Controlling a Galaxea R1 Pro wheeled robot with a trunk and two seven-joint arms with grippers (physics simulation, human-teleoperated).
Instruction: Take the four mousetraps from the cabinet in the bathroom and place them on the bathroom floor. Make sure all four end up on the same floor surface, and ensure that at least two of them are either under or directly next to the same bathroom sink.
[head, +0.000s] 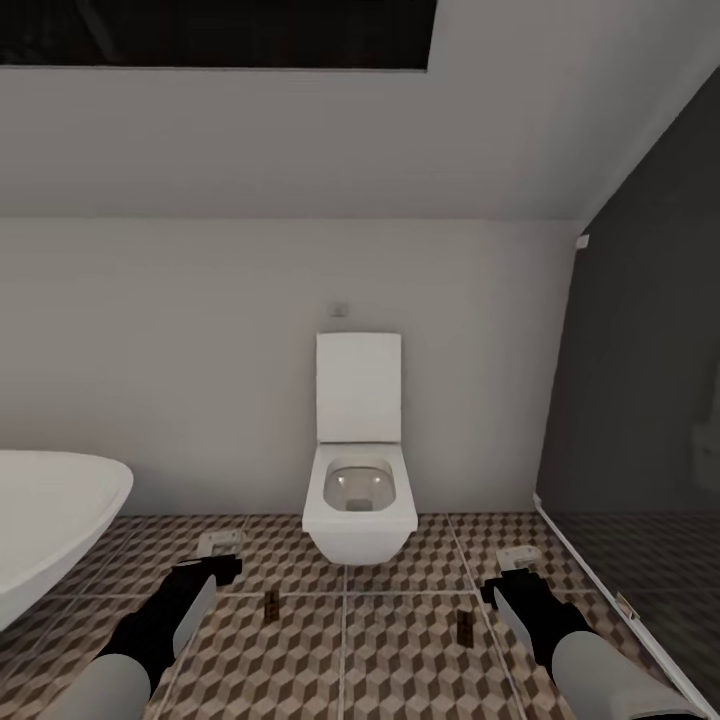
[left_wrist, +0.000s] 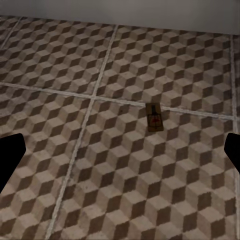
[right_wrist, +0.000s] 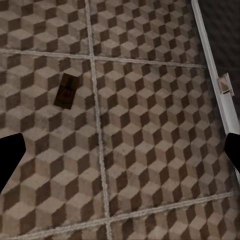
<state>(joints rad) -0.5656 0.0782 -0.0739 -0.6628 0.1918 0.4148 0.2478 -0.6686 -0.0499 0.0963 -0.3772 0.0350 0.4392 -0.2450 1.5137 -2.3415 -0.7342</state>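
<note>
Starting from the left of the head view, the rim of a white bathtub (head: 50, 510) enters the picture, and beside it the left gripper (head: 218, 553) hangs low over the bathroom floor (head: 400, 650) with nothing between its fingers; in the left wrist view the two dark fingertips sit far apart at the edges, so this gripper is spread and empty. A little to the right of it, one mousetrap (head: 272, 600) lies flat on the patterned tiles, and the left wrist view shows it (left_wrist: 154, 118) close to a grout line, free of any contact. In the middle stands a white toilet (head: 358, 470) against the wall. Further right, a second mousetrap (head: 465, 627) lies on the same tiles, seen also from the right wrist (right_wrist: 67, 90). The right gripper (head: 520, 560) is near it, also spread and holding nothing. At the far right is a dark glass partition (head: 640, 400). I judge the task about half done: two traps are on the floor, and two more are left to bring. These two rest near the toilet, so at least two traps must yet go to the basin.
</note>
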